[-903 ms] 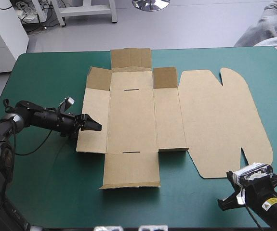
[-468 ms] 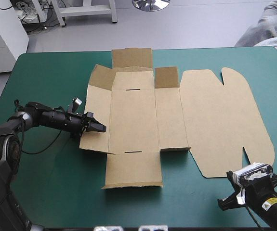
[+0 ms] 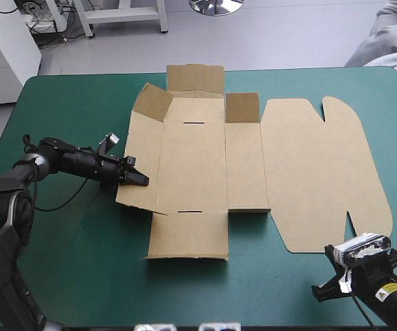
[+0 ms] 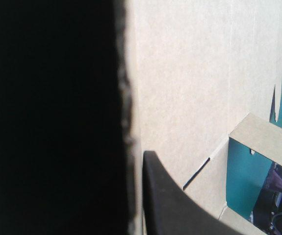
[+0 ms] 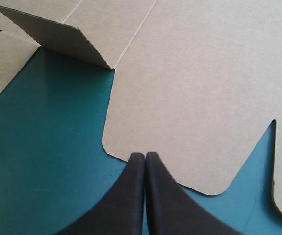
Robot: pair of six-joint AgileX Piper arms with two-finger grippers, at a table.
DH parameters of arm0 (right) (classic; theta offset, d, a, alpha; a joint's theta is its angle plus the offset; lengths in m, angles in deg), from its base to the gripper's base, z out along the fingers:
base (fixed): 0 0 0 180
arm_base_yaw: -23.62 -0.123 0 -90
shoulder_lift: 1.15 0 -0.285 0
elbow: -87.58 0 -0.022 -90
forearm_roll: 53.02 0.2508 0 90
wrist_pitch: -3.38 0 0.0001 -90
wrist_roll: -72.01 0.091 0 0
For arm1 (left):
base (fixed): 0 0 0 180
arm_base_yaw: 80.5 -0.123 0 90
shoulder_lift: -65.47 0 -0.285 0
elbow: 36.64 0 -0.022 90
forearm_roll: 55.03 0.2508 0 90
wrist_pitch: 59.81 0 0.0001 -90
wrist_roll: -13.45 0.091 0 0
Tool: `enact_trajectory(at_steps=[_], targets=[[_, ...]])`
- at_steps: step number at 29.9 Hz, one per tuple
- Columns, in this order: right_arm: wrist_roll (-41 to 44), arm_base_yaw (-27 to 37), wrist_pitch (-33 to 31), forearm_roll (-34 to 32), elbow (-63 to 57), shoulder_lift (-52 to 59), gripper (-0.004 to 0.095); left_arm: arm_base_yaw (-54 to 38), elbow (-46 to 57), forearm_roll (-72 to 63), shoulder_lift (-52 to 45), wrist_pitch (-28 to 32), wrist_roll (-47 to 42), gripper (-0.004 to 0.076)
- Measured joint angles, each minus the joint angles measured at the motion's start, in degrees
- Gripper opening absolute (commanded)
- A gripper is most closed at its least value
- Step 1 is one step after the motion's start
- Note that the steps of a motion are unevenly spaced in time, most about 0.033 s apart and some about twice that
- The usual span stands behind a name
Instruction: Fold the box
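Box (image 3: 205,172) covers worktop (image 3: 67,103) centre and right; its far flaps and left wall stand raised. Left pincer (image 3: 141,181) grips that wall. Far-left and near-left corners lie bare.

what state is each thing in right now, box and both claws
box, mostly flat and open, far flaps tilted up, left side panel raised off the teal-green cover
lid, flat on the cover
left claw, shut on the box's left panel edge
right claw, shut, empty, by the lid's near edge

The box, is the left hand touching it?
Touching. The left wrist view shows the left hand pinching the edge of the box, one black finger against the board.
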Motion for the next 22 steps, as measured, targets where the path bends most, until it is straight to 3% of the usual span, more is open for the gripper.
enact_trajectory(at_steps=[7, 14, 22], targets=[[0.00, 0.00, 0.00, 0.00, 0.00, 0.00, -0.0019, 2.24, -7.06, 3.84, -0.04, 0.37, -0.27, -0.0010], [0.00, 0.00, 0.00, 0.00, 0.00, 0.00, -0.0019, 10.47, -22.18, 21.59, -0.77, -0.16, -7.27, -0.0010], [0.00, 0.00, 0.00, 0.00, 0.00, 0.00, -0.0019, 17.85, -40.39, 37.72, -0.77, -2.69, -9.06, -0.0010]])
